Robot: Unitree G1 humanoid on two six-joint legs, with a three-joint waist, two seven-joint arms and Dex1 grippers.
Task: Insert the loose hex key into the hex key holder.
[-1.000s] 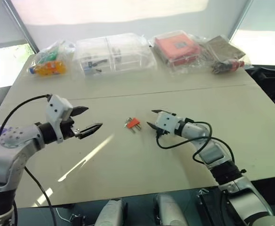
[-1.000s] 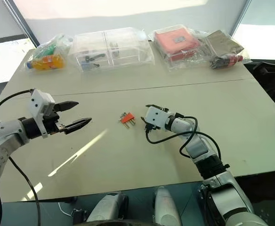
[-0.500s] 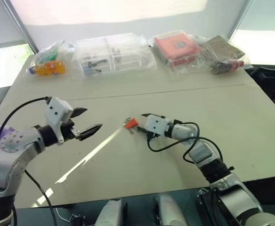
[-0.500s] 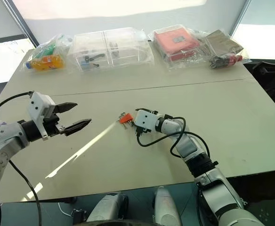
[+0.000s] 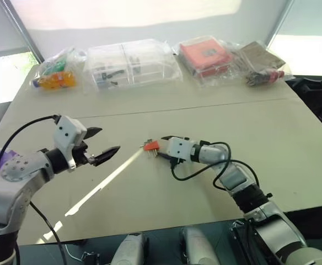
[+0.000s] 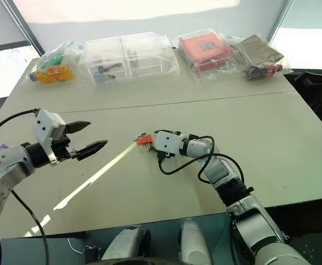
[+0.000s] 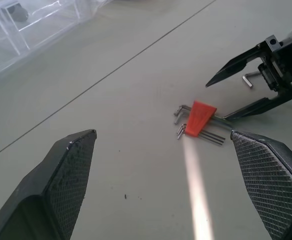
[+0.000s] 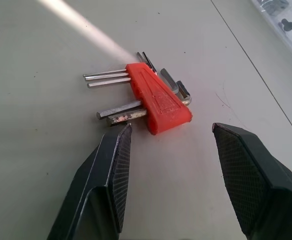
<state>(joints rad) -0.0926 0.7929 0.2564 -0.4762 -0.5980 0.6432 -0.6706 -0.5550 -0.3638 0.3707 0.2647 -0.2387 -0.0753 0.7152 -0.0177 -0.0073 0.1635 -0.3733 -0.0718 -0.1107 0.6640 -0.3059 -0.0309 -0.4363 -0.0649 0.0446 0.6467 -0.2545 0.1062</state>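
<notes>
I see the hex key holder [image 8: 156, 100], several keys slotted in it, on the surface [image 5: 166, 204]; right gripper [image 8: 168, 135] jaws spread beside it, left gripper [image 5: 103, 144] jaws spread wide.

The hex key holder [image 5: 151, 146] is lying near the middle of the bench [image 5: 293, 143]. The right pincer [image 8: 168, 135] is sitting just to the right of the holder, its open jaws flanking the holder's near end, one fingertip touching the keys sticking out of it. The loose hex key [image 7: 248, 79] is lying on the bench to the right of the holder, beside the right pincer. The left pincer [image 5: 104, 144] is hovering well to the left of the holder, jaws spread wide and pointing toward it. Behind the holder, along the bench's far edge, a row of bags [image 5: 56, 72] and clear boxes [image 5: 130, 62] is sitting.
</notes>
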